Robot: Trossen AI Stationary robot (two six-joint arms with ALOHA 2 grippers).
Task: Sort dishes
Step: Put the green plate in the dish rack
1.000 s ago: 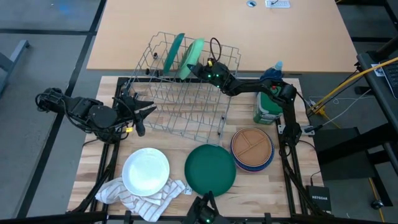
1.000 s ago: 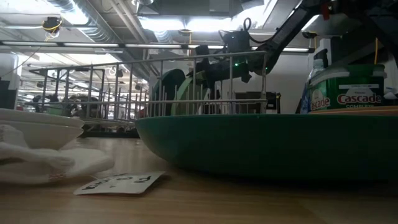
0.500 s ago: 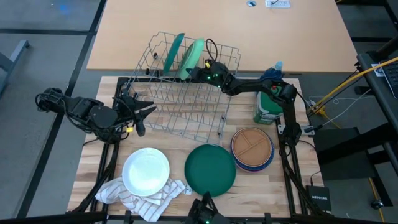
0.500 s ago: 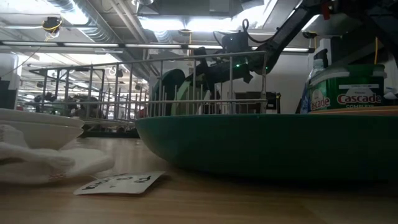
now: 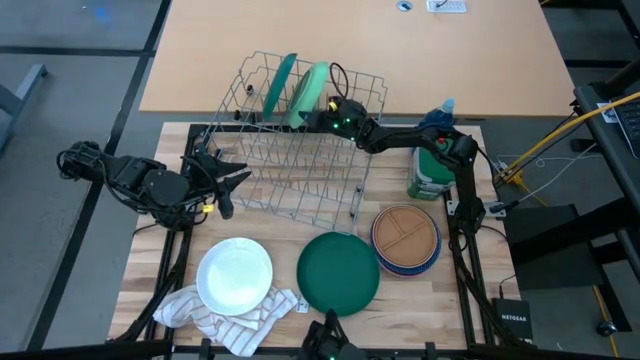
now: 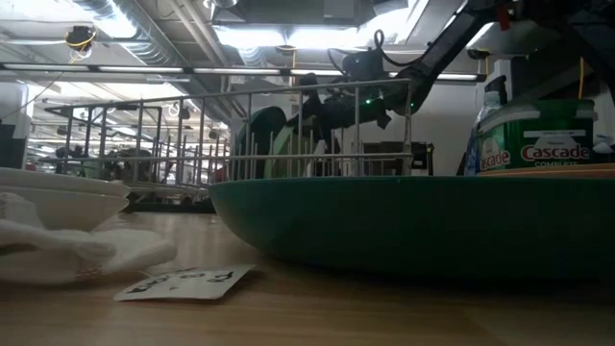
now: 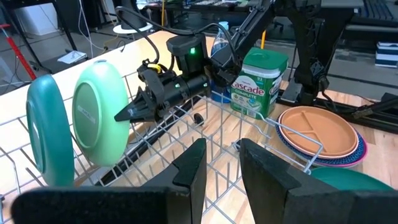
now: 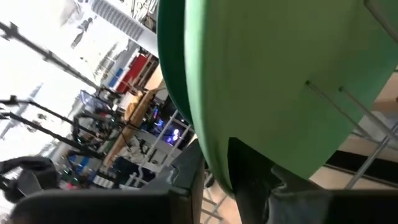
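Observation:
A wire dish rack stands at the table's far middle. A dark green plate and a light green plate stand on edge in its far slots. My right gripper reaches into the rack from the right and is shut on the light green plate. My left gripper is nearly shut and empty at the rack's left side. A white plate, a dark green plate and a tan-brown divided plate lying on blue and pink plates rest on the table's near half. My right gripper pinches the light green plate's rim at its lower right side, one finger on each face. The fingers come nearly level from the table's right. The plate stands on edge between the rack's wires, tilted a little.
A green-lidded container and a blue-capped bottle stand right of the rack. A white striped cloth lies under the white plate at the near left. A paper label lies near the front edge.
My right gripper has moved down a little at the light green plate, which stays standing in the rack.

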